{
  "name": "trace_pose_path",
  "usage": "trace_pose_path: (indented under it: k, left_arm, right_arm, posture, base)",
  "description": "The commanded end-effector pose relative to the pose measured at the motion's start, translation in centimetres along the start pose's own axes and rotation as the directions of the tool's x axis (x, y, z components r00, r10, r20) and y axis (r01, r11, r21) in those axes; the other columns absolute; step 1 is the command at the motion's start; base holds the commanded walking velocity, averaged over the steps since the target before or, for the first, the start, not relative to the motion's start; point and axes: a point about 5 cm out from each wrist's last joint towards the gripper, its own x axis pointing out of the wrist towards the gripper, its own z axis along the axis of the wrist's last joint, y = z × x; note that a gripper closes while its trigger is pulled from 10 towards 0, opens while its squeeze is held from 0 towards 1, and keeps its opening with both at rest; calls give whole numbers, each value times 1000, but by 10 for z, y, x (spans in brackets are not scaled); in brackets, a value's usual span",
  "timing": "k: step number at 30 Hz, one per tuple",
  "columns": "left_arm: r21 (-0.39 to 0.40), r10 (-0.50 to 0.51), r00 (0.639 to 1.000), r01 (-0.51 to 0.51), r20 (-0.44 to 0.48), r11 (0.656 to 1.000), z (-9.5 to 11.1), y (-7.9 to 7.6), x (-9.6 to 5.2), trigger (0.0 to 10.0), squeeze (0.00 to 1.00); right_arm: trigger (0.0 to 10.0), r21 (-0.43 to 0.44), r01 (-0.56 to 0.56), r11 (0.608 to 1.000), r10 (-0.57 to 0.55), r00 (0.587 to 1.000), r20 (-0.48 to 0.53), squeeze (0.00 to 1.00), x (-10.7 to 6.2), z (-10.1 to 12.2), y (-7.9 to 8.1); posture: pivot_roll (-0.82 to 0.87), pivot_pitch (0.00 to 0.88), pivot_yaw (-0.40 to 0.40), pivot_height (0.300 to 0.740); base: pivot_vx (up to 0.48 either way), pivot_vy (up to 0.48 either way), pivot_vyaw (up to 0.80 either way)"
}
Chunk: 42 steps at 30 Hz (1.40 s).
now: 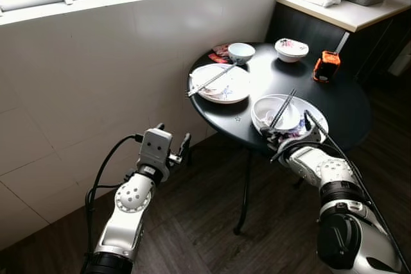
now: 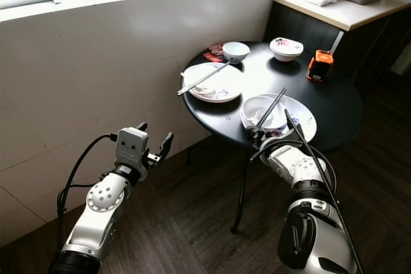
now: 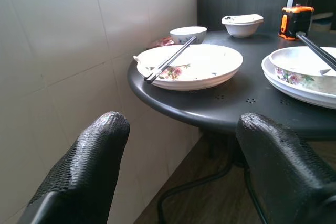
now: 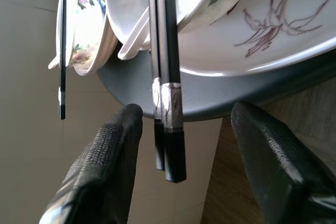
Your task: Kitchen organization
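Nearest, the right pincer (image 4: 178,156) sits at the round black bench (image 1: 347,104) edge, fingers spread either side of the chopsticks' (image 4: 167,103) ends, not gripping them. Those chopsticks lie across a white bowl (image 1: 277,112) on a floral plate (image 1: 316,120). The left pincer (image 3: 178,166) hovers spread, short of the bench. Farther back, another plate (image 1: 225,85) with chopsticks (image 1: 210,80), then two small bowls (image 1: 241,51) and an orange device (image 1: 327,66).
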Motion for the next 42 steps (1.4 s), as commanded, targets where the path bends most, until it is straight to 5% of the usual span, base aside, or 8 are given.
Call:
trace_pose_path:
  k: [1, 13, 18, 21, 22, 28, 36, 42]
  left_arm:
    - [8, -8, 1000, 8, 1, 1000, 2, -3, 0, 10000, 0]
    - [9, -9, 1000, 9, -3, 1000, 2, -3, -1, 10000, 0]
    - [8, -10, 1000, 10, -5, 1000, 2, -3, -1, 10000, 0]
    - [8, -11, 1000, 11, -6, 1000, 2, -4, -1, 10000, 0]
    - [8, -11, 1000, 11, -7, 1000, 1, -4, -1, 10000, 0]
    - [6, -11, 1000, 11, -10, 1000, 1, -4, -1, 10000, 0]
    - [5, -14, 1000, 14, -16, 1000, 0, -4, -1, 10000, 0]
    - [6, -14, 1000, 14, -19, 1000, 0, -4, -1, 10000, 0]
  right_arm:
    - [10000, -20, -18, 1000, 19, 1000, 1, 0, 0, 5, 6]
    - [10000, -18, -40, 999, 39, 999, -9, 0, 2, 5, 6]
    - [1216, -14, -42, 999, 41, 999, -9, 0, 2, 5, 4]
    - [706, -15, -42, 999, 42, 999, -7, 0, 2, 5, 4]
    - [4863, -20, -47, 999, 47, 999, -4, 0, 2, 6, 4]
    - [10000, -23, -40, 999, 40, 999, -6, 0, 3, 5, 2]
    - [10000, -16, -40, 999, 40, 999, 0, 0, 3, 6, 1]
    - [0, -9, -43, 999, 43, 999, 10, 0, 3, 7, 0]
  posture:
    - [-58, 0, -87, 740]
    - [-55, 0, -87, 740]
    - [-55, 0, -86, 740]
    - [-55, 0, -87, 740]
    - [-55, 0, -86, 740]
    - [-55, 0, -85, 740]
    - [-55, 0, -85, 740]
    - [-55, 0, -84, 740]
  base:
    - [0, 0, 0]
    - [0, 0, 0]
    - [0, 0, 0]
    - [0, 0, 0]
    - [0, 0, 0]
    - [0, 0, 0]
    - [0, 0, 0]
    - [0, 0, 0]
